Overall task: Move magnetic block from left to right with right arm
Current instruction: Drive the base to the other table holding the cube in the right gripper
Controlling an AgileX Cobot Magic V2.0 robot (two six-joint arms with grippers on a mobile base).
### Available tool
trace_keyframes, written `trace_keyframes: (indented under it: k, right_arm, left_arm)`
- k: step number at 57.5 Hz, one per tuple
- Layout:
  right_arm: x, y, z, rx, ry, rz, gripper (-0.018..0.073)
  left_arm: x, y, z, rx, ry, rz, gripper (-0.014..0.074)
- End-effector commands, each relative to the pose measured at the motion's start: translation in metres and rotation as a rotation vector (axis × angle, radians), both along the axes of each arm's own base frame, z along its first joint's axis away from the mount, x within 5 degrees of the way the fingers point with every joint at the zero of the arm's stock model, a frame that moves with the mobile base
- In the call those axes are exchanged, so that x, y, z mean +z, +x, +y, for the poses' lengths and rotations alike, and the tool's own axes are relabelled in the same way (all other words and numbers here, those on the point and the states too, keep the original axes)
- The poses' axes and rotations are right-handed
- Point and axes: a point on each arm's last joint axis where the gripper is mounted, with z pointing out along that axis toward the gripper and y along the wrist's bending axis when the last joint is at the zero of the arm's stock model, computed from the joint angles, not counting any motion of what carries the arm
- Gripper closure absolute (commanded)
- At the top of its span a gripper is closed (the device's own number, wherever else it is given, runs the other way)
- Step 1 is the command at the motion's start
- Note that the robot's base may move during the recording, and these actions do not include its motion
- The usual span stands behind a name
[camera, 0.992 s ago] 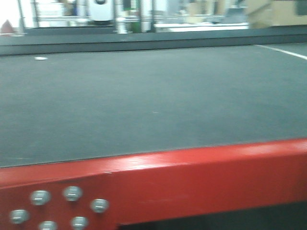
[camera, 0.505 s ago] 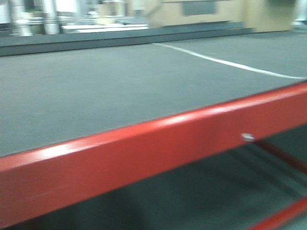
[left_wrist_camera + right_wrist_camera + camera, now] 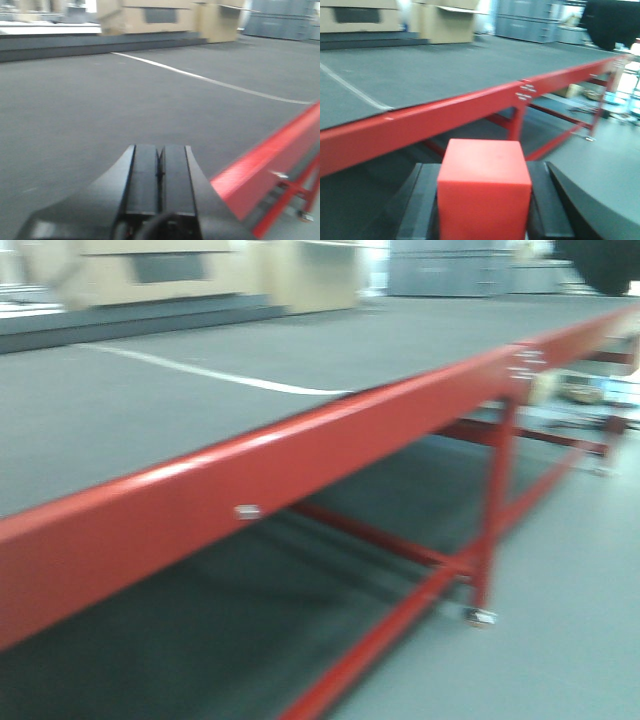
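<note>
Right wrist: magnetic block, base cropped

No text, label, brand, number or sign is legible in any view.

Front view: a dark patch on the tan box at 11 o'clock is too blurred to read. In the left wrist view the same kind of patch sits on a box at 12 o'clock, and in the right wrist view at 10 o'clock. Both are equally blurred.

Right wrist view: the block at 6 o'clock shows plain red faces.
</note>
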Motion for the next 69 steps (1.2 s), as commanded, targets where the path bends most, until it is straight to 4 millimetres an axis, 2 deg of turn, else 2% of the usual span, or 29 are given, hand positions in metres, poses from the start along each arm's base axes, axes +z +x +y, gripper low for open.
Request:
trace_keyframes:
  k: [1,69]
  right_arm:
    - [0.0174,-0.0011,0.0002,0.000,-0.017,-0.111,0.0263]
    - [0.0174,-0.0011,0.0002,0.000,-0.017,-0.111,0.0263]
  left_arm:
    - [0.0054,-0.0014,0.0000,-0.004,-0.008,-0.087,0.0722]
    - [0.0054,-0.0014,0.0000,-0.004,-0.008,-0.087,0.0722]
